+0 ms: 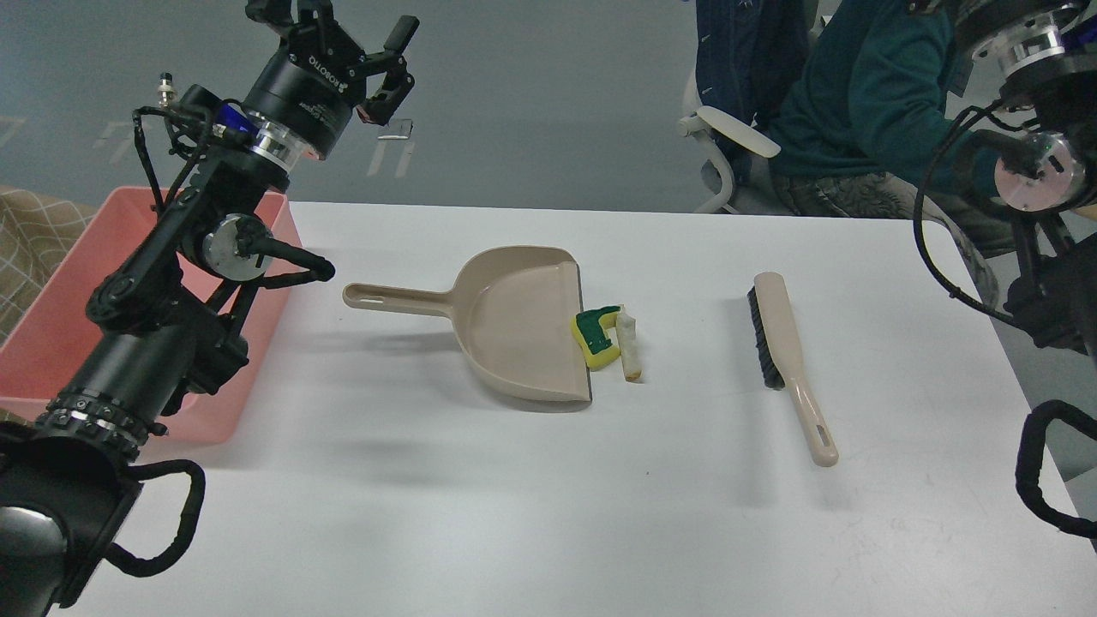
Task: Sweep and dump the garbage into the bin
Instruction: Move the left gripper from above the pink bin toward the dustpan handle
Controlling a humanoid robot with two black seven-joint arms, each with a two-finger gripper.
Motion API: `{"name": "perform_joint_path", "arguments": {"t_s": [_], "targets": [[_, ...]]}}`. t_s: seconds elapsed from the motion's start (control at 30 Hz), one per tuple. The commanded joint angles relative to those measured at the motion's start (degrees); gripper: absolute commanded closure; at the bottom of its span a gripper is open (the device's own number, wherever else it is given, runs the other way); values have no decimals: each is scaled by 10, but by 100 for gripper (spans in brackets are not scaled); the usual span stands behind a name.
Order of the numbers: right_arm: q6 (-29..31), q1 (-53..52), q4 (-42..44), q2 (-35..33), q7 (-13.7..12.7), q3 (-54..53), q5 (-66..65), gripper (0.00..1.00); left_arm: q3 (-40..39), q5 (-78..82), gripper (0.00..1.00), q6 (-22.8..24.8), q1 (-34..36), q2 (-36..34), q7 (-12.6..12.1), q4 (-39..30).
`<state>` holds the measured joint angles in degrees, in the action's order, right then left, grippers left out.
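White table (514,514): yellow-green sponge (597,335), seemingly touching whitish strip (630,344).

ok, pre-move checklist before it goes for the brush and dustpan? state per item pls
1. Left gripper empty, fingers apart: ok.
2. Right gripper visible: not ok, it is out of the head view; only upper arm parts show.
3. Brush free to grasp, lying alone on the table, handle towards the robot: ok.
4. Dustpan flat, its open lip facing the garbage: ok.
5. Garbage together at the lip: ok, the sponge piece touches the lip and the whitish strip lies right beside it.
6. Bin open: ok. Contents: cannot tell, the left arm covers much of it.
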<state>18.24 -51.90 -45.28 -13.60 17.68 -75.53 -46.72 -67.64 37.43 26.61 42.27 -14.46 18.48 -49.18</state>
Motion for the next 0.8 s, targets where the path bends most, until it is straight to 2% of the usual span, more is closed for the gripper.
{"name": "perform_joint_path", "arguments": {"t_s": [0.0,0.2,0.43,0.77], "targets": [[0,32,-4,-9,0,-1,1,0,8,1,2,-2,-3,2,0,0],[0,54,-4,-15,-1,-1,1,0,50,-1,2,1,-4,3,1,11],[1,56,-4,-16,-2,0,1,0,69,-3,2,-37,6,5,3,14],[1,56,-2,-26,-5,2,1,0,73,-4,2,-32,8,-7,-4,18]]}}
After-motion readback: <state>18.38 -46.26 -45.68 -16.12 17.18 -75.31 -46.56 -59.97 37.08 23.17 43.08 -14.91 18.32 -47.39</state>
